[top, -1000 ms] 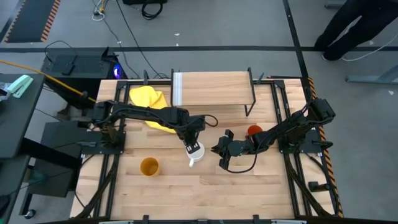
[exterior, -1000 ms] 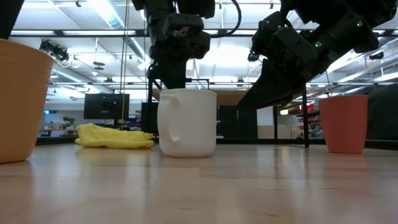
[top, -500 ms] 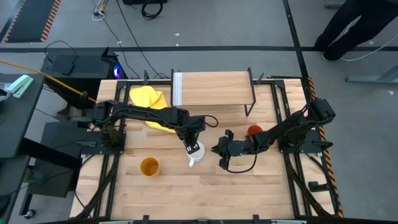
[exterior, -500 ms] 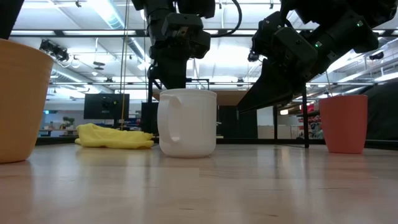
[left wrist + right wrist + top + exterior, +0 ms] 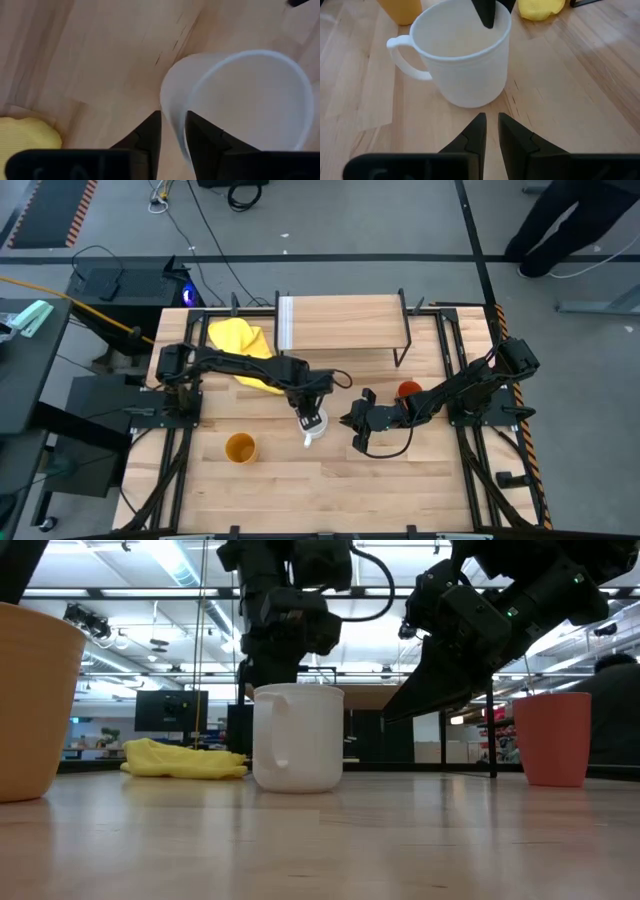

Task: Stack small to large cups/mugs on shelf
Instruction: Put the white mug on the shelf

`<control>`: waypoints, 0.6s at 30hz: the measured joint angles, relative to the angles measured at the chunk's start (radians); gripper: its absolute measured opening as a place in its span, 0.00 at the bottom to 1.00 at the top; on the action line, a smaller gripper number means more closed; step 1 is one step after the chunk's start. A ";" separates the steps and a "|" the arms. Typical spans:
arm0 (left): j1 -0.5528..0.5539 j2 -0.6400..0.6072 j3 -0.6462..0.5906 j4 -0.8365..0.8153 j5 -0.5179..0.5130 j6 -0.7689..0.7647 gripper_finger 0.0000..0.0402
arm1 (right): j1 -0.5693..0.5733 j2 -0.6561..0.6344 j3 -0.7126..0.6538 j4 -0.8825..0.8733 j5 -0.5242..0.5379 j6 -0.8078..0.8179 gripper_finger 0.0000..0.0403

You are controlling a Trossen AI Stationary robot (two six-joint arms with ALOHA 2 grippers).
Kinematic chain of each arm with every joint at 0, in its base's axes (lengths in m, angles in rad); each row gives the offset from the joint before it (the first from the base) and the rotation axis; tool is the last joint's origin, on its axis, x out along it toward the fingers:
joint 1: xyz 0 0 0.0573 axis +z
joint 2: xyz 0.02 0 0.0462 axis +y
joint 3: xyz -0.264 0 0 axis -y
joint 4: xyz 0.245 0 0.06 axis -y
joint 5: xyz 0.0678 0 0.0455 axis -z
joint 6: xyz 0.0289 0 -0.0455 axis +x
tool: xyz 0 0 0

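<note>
Wooden tabletop (image 5: 330, 480) carries the shelf (image 5: 345, 322) at its far edge, beside a yellow cloth (image 5: 240, 340). At centre stands the white mug (image 5: 297, 737), nothing inside, its rim straddled by the left gripper (image 5: 173, 131), fingers narrowly parted. Close by, the right gripper (image 5: 490, 131) hovers, holding nothing, fingers narrowly apart. Orange-red cup (image 5: 552, 738) and yellow-orange cup (image 5: 239, 447) flank them.

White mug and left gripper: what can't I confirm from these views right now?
- Left gripper straddles the white mug wall; pad contact is cut off by the left wrist view's bottom edge.
- High view: the arm covers most of the mug.
- Low view: the mug hides the fingertips.
- Right gripper waits beside the mug.
</note>
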 joint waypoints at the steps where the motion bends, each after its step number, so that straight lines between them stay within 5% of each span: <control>1: 0.000 -0.003 0.000 0.003 0.000 0.000 0.22 | 0.000 0.000 0.000 0.000 0.000 0.000 0.14; 18: 0.000 -0.002 0.035 -0.008 0.001 0.011 0.09 | 0.000 0.000 0.000 -0.002 0.000 0.000 0.14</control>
